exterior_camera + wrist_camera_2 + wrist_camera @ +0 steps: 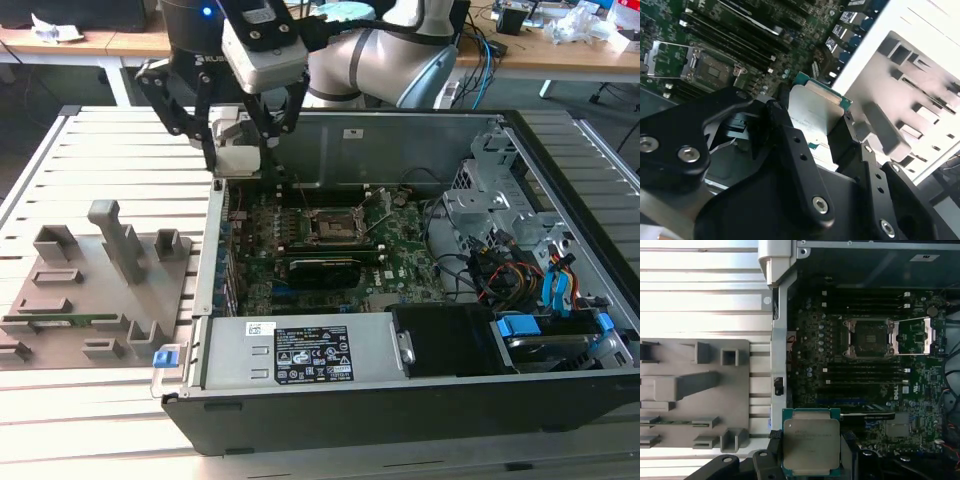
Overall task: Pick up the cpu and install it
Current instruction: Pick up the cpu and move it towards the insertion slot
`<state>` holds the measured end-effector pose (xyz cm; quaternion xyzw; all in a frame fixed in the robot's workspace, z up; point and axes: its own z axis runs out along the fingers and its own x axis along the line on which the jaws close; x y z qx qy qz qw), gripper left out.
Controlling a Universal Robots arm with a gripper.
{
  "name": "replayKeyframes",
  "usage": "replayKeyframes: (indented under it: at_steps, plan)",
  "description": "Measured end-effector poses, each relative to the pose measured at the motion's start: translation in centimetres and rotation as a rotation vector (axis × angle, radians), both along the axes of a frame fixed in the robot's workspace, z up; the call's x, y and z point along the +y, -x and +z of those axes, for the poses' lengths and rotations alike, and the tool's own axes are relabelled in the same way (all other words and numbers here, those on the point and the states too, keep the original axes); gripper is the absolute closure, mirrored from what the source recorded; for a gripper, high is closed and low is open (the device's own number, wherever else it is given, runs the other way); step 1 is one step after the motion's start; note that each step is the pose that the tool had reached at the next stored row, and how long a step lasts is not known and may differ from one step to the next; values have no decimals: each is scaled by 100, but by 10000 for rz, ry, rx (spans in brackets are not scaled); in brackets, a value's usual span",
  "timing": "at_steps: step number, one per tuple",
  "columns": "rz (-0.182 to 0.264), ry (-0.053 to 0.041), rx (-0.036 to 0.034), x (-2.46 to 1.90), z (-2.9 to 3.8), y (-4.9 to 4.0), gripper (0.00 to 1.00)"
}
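My end effector (811,454) is closed to chip width, pinching the one cpu (811,442) by two opposite edges. I'm holding it over the wall of the one open case (780,365). Inside the case, the motherboard (920,382) carries one socket (870,337), its frame flipped open, well apart from the cpu. One grey fixture (700,390) lies on the tabletop (700,290).

The arm (400,55) is made of rounded silver-grey tubes with a pale blue-grey joint cap (440,70). Its wrist housing (190,30) is black and carries a small glowing blue light (206,12). A pale grey box (262,45) with a dark top face is mounted beside it. The jaws are matte black linkage bars, flat and angular, dotted with small holes and fastened by silver screws (820,204).
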<state>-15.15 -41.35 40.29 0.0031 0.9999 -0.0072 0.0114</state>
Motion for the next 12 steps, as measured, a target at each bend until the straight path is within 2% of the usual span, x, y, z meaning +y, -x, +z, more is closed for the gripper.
replayKeyframes:
  at_steps: [7, 9, 12]
  plan:
    - [1, 6, 2, 4, 0, -310, 45]
    - [0, 8, 1, 5, 0, -367, 45]
    - [1, 10, 2, 7, -1, -515, 45]
